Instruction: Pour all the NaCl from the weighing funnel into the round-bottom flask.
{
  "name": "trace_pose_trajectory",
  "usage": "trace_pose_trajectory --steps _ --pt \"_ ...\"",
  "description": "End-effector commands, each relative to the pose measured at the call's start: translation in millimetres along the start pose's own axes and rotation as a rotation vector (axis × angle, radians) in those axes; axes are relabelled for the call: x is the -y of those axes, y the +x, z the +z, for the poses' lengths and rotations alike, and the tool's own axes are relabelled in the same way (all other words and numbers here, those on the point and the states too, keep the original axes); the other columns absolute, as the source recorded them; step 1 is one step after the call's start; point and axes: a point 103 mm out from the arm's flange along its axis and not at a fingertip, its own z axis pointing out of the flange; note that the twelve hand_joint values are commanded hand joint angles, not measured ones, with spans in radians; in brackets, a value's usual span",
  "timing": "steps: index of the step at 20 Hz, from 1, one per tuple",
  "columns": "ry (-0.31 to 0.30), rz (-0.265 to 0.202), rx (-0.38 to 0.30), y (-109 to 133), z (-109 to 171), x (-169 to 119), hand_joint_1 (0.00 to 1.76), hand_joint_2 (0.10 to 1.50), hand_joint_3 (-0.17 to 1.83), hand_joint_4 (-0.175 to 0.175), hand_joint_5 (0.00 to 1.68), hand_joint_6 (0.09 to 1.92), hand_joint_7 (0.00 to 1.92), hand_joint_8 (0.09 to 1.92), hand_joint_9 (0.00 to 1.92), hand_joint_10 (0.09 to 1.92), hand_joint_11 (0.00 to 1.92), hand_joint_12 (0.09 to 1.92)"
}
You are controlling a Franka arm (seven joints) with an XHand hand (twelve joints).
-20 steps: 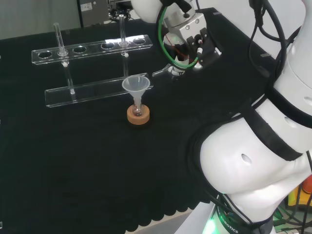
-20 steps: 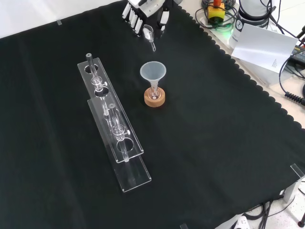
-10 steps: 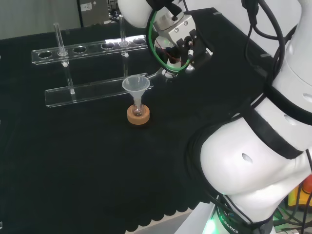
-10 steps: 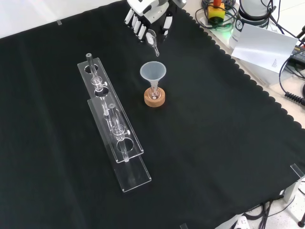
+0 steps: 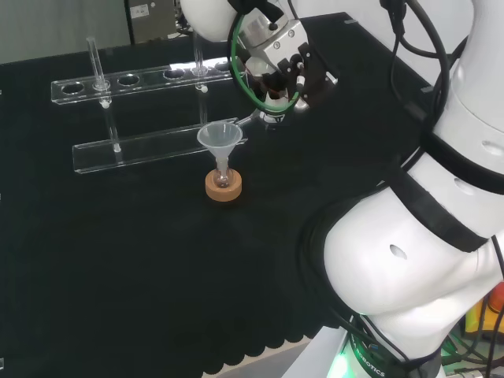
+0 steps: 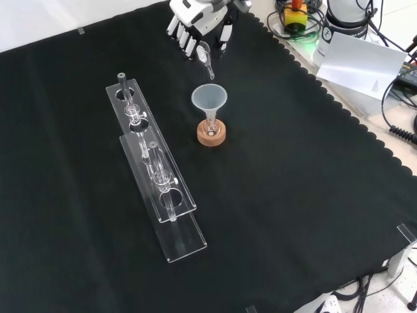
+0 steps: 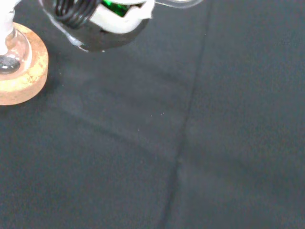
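I see the hand (image 6: pixel 199 16) with its fingers curled round the weighing funnel (image 6: pixel 205 53), whose thin spout points down just above the rim of the plastic funnel (image 6: pixel 208 99); that funnel sits in the round-bottom flask (image 5: pixel 224 180) on its cork ring (image 6: pixel 212 135), beside the clear rack (image 6: pixel 156 176).

A clear test-tube rack (image 6: pixel 156 176) stands on the black-clothed tabletop (image 6: pixel 293 195), holding glass tubes (image 5: pixel 95 59). White paper (image 6: pixel 361 62) lies beyond the tabletop's scalloped edge.
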Motion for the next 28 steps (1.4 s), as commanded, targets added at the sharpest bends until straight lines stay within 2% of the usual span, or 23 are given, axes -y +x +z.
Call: trace_pose_trajectory --steps 1,18,28 --pt "0.016 0.007 0.031 1.6 -7.1 -4.6 1.07 0.80 0.56 0.139 1.07 0.97 0.93 0.64 1.02 0.41 0.64 1.19" --pt "0.074 0.011 0.106 16.8 -20.7 -13.1 1.07 0.80 0.56 0.144 1.07 0.98 0.93 0.64 1.02 0.41 0.63 1.19" --pt "0.128 0.026 0.142 21.7 -24.9 -17.2 1.07 0.80 0.57 0.154 1.07 0.98 0.92 0.63 1.01 0.40 0.62 1.19"
